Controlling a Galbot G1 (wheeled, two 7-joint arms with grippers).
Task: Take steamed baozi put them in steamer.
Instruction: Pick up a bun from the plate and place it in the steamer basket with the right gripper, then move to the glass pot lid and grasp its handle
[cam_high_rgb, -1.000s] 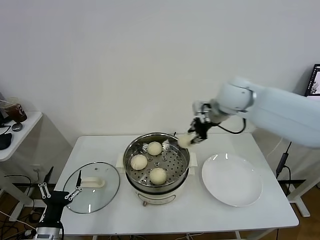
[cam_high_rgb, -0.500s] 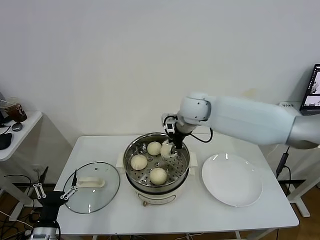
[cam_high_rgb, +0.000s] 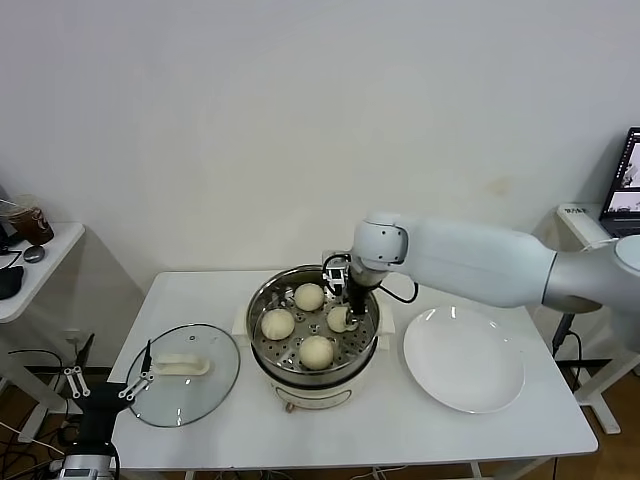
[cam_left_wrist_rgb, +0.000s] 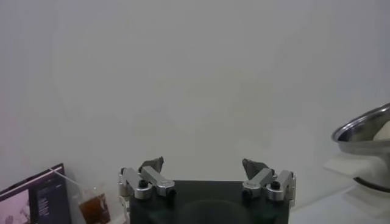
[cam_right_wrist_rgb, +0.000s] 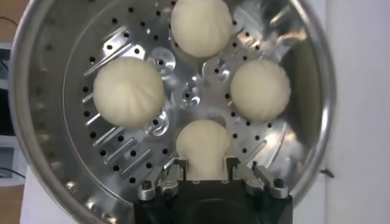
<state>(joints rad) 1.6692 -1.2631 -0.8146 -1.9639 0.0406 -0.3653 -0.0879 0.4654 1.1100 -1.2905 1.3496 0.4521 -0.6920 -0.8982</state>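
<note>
The right gripper has its fingers closed lightly on the fourth baozi, which sits low on the perforated tray near the steamer wall on the plate side. To finish well, I would part the fingers fully, then lift straight up, clear of the three other baozi and the rim. The left gripper hangs wide open and empty off the table's front-left corner.

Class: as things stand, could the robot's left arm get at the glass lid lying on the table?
Probably yes. The left gripper hangs open by the table's front-left corner, close to the glass lid, with nothing between them.
</note>
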